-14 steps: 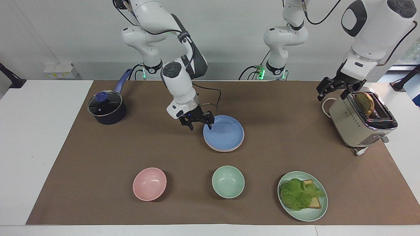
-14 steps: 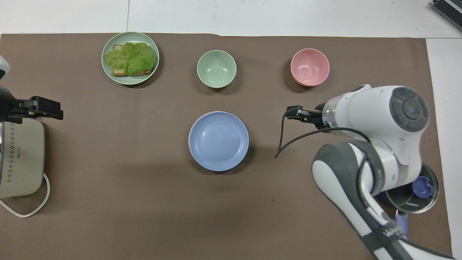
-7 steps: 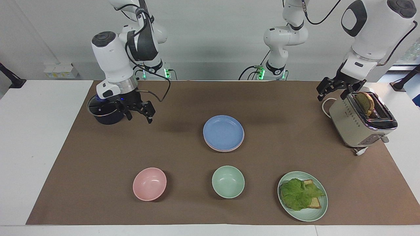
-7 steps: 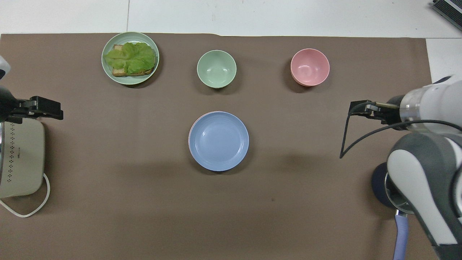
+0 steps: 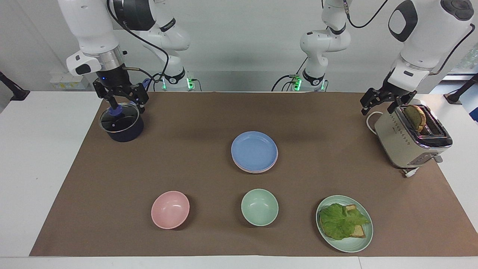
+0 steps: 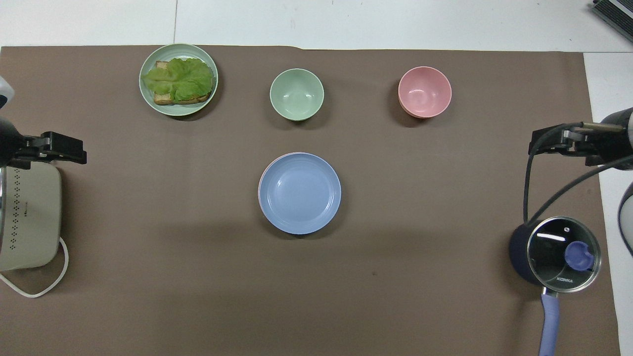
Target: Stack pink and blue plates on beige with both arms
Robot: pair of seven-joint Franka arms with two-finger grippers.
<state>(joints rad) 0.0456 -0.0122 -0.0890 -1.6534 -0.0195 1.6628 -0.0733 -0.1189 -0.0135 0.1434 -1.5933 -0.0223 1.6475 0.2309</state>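
Since before, my right gripper swung off the blue plate to above the pot, released and empty. Left gripper waited over the toaster, also released. Blue sat atop the pink plate.

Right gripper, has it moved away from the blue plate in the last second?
Yes. The right gripper has swung from the blue plate toward the right arm's end and now hangs open over the pot.

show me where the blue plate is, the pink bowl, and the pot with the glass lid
blue plate (image 5: 254, 150): facing view, middle of its top face.
pink bowl (image 5: 170, 209): facing view, inside of the bowl.
pot (image 6: 557, 252): overhead view, on its glass lid.
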